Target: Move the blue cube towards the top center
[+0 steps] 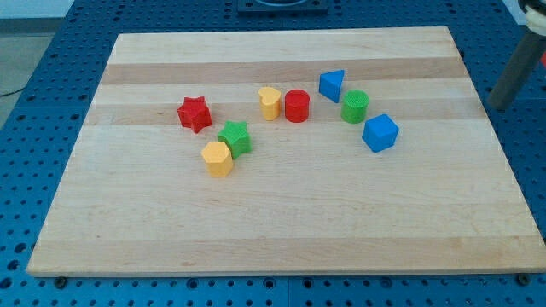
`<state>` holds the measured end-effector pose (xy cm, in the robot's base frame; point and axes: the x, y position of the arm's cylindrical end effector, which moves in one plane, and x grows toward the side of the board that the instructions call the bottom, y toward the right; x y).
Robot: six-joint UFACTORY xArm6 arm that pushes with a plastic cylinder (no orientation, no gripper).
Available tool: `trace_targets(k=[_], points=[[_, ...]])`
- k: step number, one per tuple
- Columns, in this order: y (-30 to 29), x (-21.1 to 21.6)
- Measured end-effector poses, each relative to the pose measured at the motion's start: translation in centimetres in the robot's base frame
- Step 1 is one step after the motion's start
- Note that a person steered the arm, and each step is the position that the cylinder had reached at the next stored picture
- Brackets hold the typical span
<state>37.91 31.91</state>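
Observation:
The blue cube (pixel 380 133) lies on the wooden board (pixel 281 222), right of centre. A green cylinder (pixel 355 106) sits just up and left of it, close to it. A blue triangular block (pixel 332 85) lies further up and left. My rod comes in at the view's right edge, and my tip (pixel 501 104) is past the board's right edge, well to the right of the blue cube and slightly higher. It touches no block.
A red cylinder (pixel 297 106) and a yellow block (pixel 270 102) stand side by side near the centre top. A red star (pixel 194 113), a green star (pixel 235 136) and a second yellow block (pixel 217 158) lie to the left. Blue perforated table surrounds the board.

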Motion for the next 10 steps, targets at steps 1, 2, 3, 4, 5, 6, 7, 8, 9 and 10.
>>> trace_targets(k=[1, 2, 3, 4, 5, 6, 7, 8, 9, 10], points=[[0.0, 0.0], [0.0, 0.6], [-0.1, 4.3], [-1.2, 5.9], [-2.5, 6.2], [-5.2, 7.7], [-9.0, 7.9], [-12.2, 8.7], [-14.6, 9.0], [-16.9, 8.9]])
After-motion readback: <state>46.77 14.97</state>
